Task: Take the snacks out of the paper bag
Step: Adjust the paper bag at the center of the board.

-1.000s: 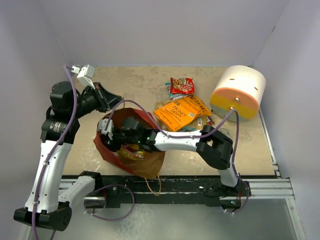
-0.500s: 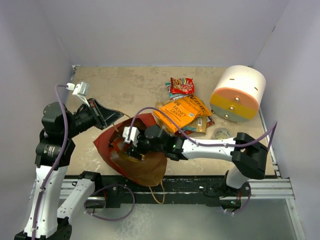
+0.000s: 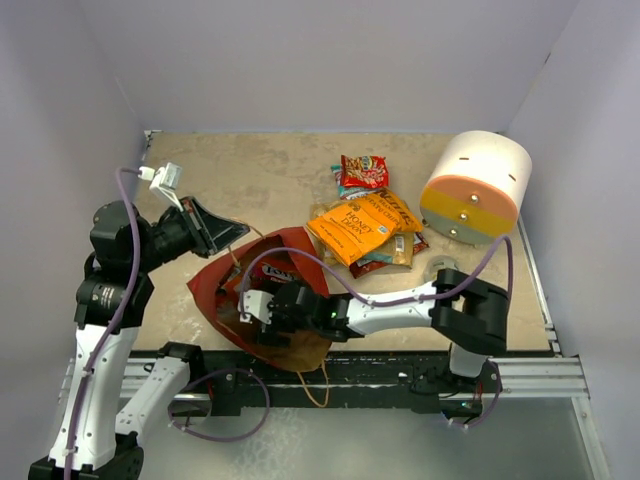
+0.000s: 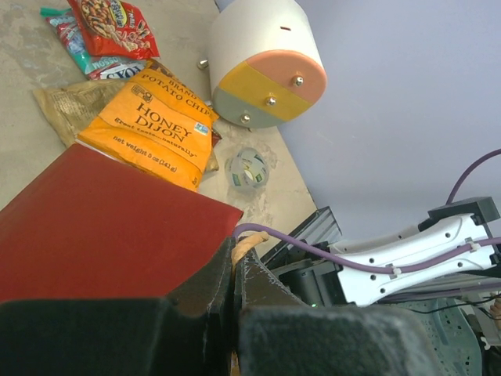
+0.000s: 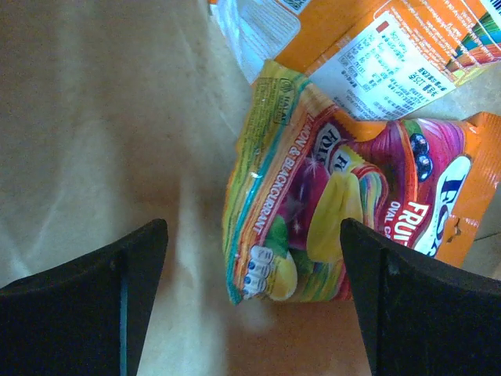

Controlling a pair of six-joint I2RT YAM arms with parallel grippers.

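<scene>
The red paper bag (image 3: 300, 245) lies on its side near the table's front, its mouth held up by my left gripper (image 3: 232, 232). That gripper (image 4: 235, 249) is shut on the bag's tan string handle (image 4: 252, 240), beside the bag's red outside (image 4: 102, 227). My right gripper (image 3: 250, 305) reaches into the bag's mouth. It (image 5: 252, 235) stands wide open over the brown inside (image 5: 102, 117), with a multicoloured candy pack (image 5: 344, 211) just beyond the fingertips, untouched. An orange packet (image 5: 391, 47) lies further in. Other snacks lie outside: an orange packet (image 3: 352, 228) and a red one (image 3: 363, 172).
A white cylinder with an orange-yellow band (image 3: 475, 185) stands at the back right. A small clear tub sits next to the right arm's elbow. White walls close in the table on three sides.
My right gripper's jaws have spread from half open to wide while it shifted inside the bag's mouth. The left gripper has kept its hold on the handle.
</scene>
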